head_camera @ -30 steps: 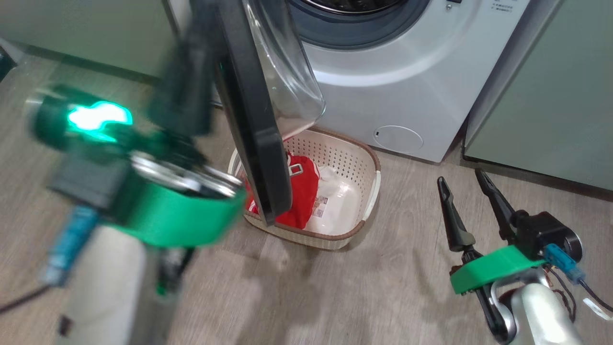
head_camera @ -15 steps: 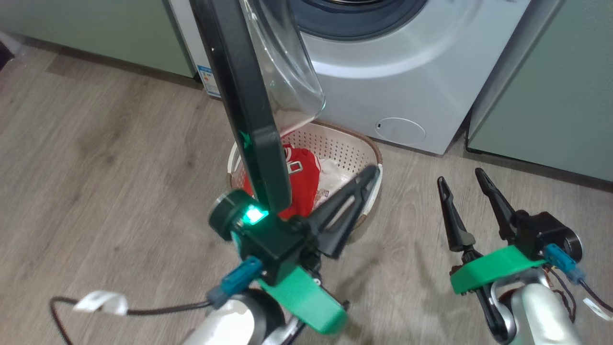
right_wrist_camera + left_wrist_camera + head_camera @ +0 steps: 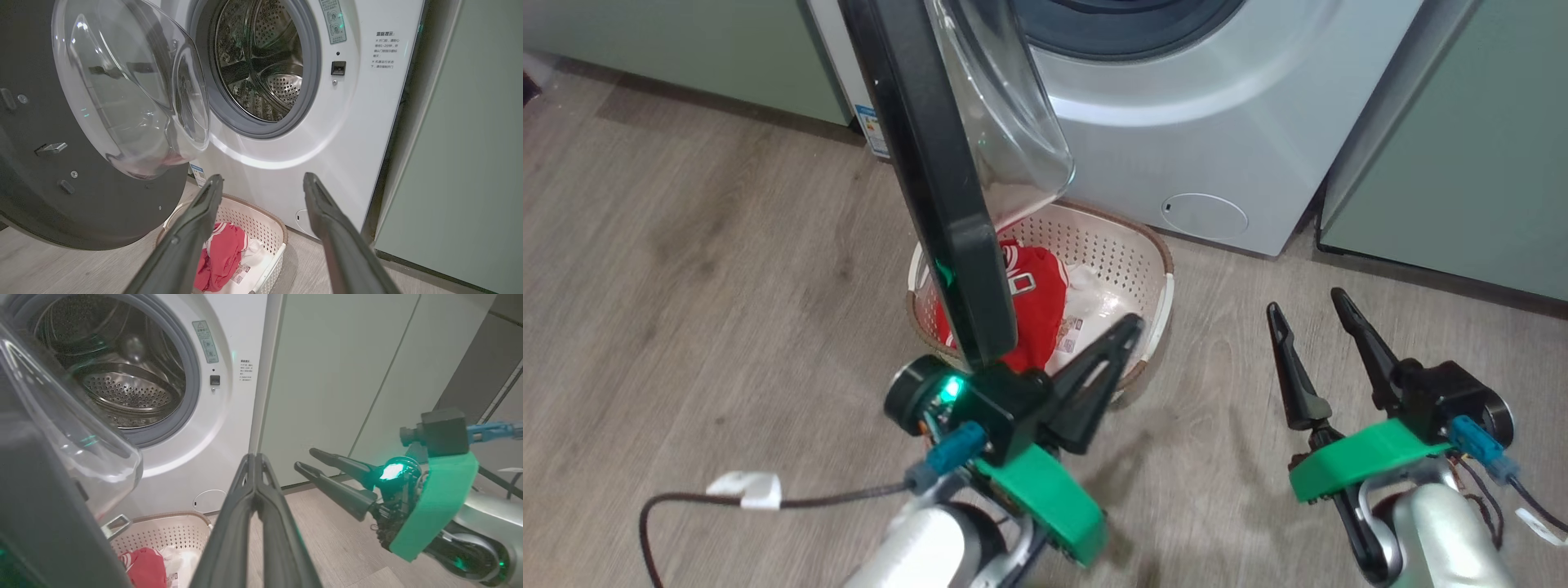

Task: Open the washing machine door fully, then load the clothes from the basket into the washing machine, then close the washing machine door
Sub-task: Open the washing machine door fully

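The washing machine (image 3: 1176, 139) stands with its door (image 3: 939, 204) swung out, edge-on to me, the glass bowl facing the steel drum (image 3: 261, 73). Below the door, the cream basket (image 3: 1152, 245) holds red clothes (image 3: 1037, 302) on its left side. My left gripper (image 3: 1131, 325) is shut and empty, just in front of the basket's near rim, right of the door's lower edge. In the left wrist view its fingers (image 3: 261, 506) press together. My right gripper (image 3: 1305, 304) is open over bare floor right of the basket, pointing at the machine (image 3: 347, 134).
Pale green cabinets (image 3: 1462, 163) flank the machine on the right and the far left (image 3: 686, 49). The floor is grey wood planks. A dark cable with a white tag (image 3: 743, 487) trails from my left arm at lower left.
My left arm has swung from the door's left side down and across to the front of the basket, gripper still shut. The right arm has stayed put.
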Tool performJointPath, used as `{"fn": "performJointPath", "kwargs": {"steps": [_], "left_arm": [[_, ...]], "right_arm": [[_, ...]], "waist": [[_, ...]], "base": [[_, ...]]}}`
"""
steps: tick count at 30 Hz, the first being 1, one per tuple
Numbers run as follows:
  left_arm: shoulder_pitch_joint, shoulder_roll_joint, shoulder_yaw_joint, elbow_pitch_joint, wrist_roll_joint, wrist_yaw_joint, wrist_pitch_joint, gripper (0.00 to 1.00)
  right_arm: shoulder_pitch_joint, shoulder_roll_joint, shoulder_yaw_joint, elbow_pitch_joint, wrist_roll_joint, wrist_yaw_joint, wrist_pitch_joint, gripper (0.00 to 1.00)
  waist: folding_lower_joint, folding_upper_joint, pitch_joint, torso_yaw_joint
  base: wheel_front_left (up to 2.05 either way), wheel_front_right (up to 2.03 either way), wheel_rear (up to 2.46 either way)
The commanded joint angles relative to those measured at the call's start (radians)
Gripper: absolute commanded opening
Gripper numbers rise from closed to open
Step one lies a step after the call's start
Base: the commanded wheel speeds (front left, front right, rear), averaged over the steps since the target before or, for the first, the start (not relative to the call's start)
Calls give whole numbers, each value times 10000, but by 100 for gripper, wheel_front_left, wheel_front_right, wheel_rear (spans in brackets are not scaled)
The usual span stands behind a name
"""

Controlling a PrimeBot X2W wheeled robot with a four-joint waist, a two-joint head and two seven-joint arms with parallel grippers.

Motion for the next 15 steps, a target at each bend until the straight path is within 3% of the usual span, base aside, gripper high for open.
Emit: {"fn": "performJointPath", "kwargs": {"steps": [1, 15], "left_arm": [[-379, 25, 424, -272, 4, 27, 15, 0], [-944, 347, 1465, 1246, -340, 427, 36, 0]], "right_arm": [[-346, 53, 245, -264, 33, 0, -95, 100], [-485, 53, 297, -130, 37, 0, -89, 100]], "waist": [[0, 0, 6, 0], [0, 0, 184, -160]], "base": [[0, 0, 0], [0, 0, 0]]}}
